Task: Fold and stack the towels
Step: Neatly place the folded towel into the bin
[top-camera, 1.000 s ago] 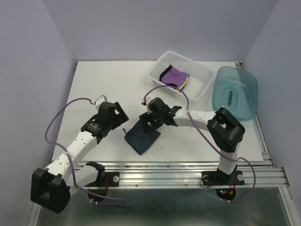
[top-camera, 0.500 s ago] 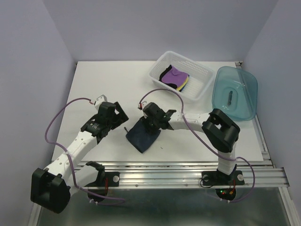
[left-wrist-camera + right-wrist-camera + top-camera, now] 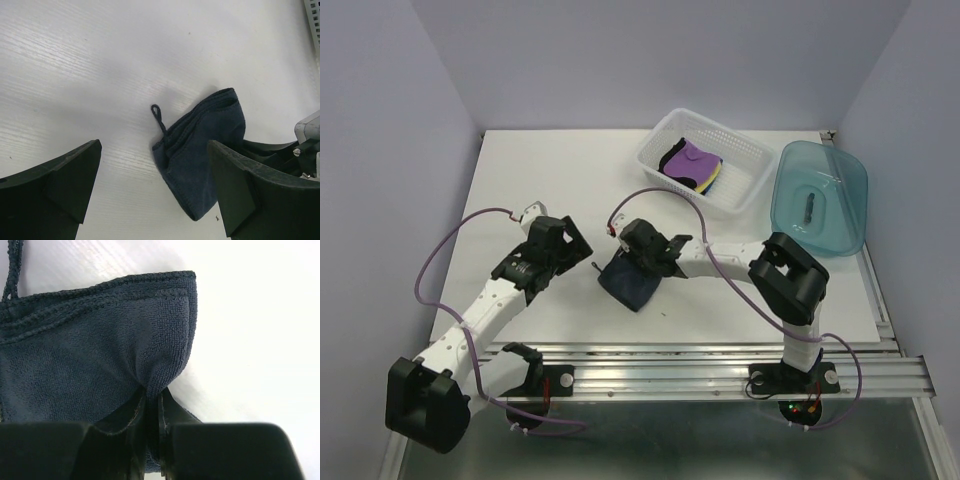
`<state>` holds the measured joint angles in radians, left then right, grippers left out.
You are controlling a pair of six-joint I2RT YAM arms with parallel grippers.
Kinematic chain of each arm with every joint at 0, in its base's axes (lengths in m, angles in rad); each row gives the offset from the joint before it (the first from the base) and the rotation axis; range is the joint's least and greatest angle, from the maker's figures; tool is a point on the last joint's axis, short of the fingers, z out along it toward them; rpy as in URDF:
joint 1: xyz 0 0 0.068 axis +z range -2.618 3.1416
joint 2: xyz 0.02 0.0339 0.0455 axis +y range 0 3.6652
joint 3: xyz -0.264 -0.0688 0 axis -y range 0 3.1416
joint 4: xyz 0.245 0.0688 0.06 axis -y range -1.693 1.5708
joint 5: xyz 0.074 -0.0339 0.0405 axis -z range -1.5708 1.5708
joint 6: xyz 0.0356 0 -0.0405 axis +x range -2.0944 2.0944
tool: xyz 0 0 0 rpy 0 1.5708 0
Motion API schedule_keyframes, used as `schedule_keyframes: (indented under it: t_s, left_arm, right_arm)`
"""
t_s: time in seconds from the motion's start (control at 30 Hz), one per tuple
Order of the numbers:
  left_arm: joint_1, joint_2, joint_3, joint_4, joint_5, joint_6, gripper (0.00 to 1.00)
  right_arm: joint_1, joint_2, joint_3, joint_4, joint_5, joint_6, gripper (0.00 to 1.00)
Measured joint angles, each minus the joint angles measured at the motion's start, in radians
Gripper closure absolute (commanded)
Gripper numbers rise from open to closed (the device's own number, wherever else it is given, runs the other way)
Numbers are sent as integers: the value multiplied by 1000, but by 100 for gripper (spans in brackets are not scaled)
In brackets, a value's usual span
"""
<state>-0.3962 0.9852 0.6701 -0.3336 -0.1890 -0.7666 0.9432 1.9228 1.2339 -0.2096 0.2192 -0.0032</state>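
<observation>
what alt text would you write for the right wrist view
The right gripper has its fingers pinched shut on a bunched edge of the dark blue towel, which fills the left of the frame. The towel lies on the white table, and its thin loop shows at the top left corner.

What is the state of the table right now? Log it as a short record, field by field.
left gripper: open, empty, over the table just left of the dark towel
right gripper: shut on an edge of the dark towel, cloth pinched between its fingers
dark towel: on the table, bunched in layers, hanging loop lying free
basket: back of the table, just right of centre; purple towel on top, yellow towel edge showing beneath
teal bin: right of the basket
</observation>
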Motion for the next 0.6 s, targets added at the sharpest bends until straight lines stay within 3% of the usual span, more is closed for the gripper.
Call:
schedule_keyframes:
  t_s: [0.27, 0.6]
  left_arm:
    - [20, 0, 0, -1, -16, 0, 1]
    - [65, 19, 48, -16, -31, 8, 1]
  right_arm:
    - [-49, -5, 84, 10, 100, -283, 99]
    - [-222, -12, 237, 17, 72, -454, 99]
